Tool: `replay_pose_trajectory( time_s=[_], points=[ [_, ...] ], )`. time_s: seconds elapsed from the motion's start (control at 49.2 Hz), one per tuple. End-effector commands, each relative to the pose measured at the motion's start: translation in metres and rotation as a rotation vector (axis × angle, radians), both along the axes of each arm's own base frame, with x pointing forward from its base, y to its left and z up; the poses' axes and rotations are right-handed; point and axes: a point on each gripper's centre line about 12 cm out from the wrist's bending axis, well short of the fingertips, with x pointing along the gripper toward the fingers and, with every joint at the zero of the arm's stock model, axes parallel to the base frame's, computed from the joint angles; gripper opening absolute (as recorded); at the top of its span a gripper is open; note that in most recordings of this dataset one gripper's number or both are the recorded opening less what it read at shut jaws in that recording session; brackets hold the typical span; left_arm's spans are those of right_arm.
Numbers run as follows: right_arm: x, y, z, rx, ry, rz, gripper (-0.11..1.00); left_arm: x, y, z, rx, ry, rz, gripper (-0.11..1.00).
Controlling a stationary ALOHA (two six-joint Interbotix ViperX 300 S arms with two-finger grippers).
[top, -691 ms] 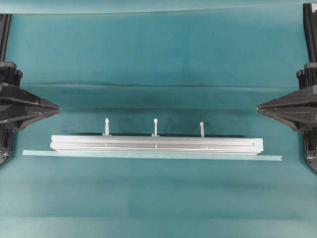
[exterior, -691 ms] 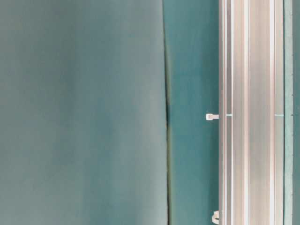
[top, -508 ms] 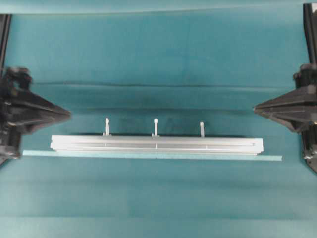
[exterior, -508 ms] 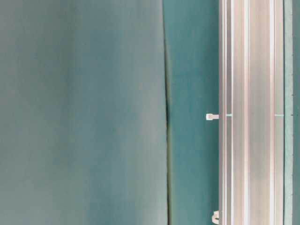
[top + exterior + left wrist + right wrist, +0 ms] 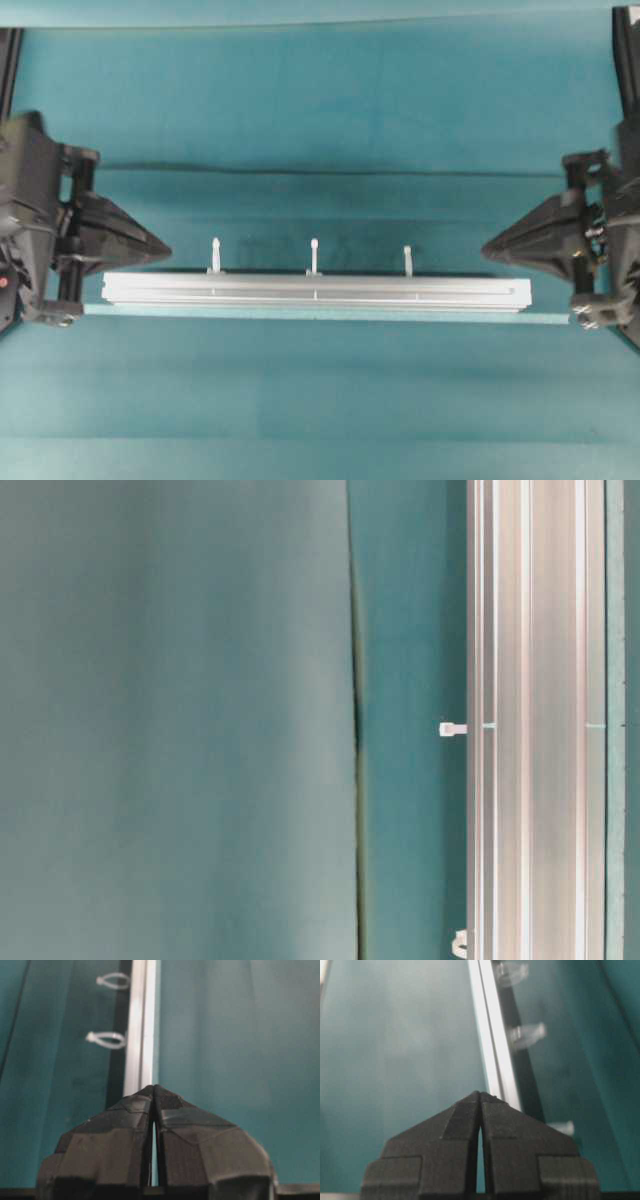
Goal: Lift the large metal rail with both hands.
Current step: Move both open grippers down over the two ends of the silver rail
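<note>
The large metal rail (image 5: 316, 291) lies flat on the teal cloth, crosswise, with three upright pale pins along its far edge. It also shows in the table-level view (image 5: 530, 720), the left wrist view (image 5: 140, 1025) and the right wrist view (image 5: 492, 1035). My left gripper (image 5: 166, 252) is shut and empty, its tip just behind the rail's left end. In the left wrist view (image 5: 154, 1088) the jaws meet at the tip. My right gripper (image 5: 486, 250) is shut and empty, just behind the rail's right end; its jaws also meet in the right wrist view (image 5: 480, 1094).
A thin flat pale teal strip (image 5: 548, 319) lies along the rail's near edge and sticks out past its right end. A fold in the cloth (image 5: 320, 172) runs crosswise behind the rail. The black arm bodies stand at both side edges.
Both grippers have moved inward from the side edges toward the rail's ends, staying shut. The rail and the strip have not moved.
</note>
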Motion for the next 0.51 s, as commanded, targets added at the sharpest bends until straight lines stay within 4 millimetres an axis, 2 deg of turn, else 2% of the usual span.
replay_pose_trajectory(
  time_s=[0.0, 0.264, 0.488],
  points=[
    [0.012, 0.001, 0.001, 0.016, 0.098, 0.005, 0.02, 0.01, 0.0, 0.007, 0.005, 0.029, -0.002, -0.01],
    [0.042, 0.002, -0.026, 0.0, 0.478, 0.054, 0.02, 0.029, -0.001, -0.011, 0.016, 0.285, -0.004, -0.01],
    [0.057, -0.001, -0.036, -0.049, 0.714, 0.087, 0.02, 0.041, -0.001, -0.021, 0.028, 0.438, -0.01, -0.01]
  ],
)
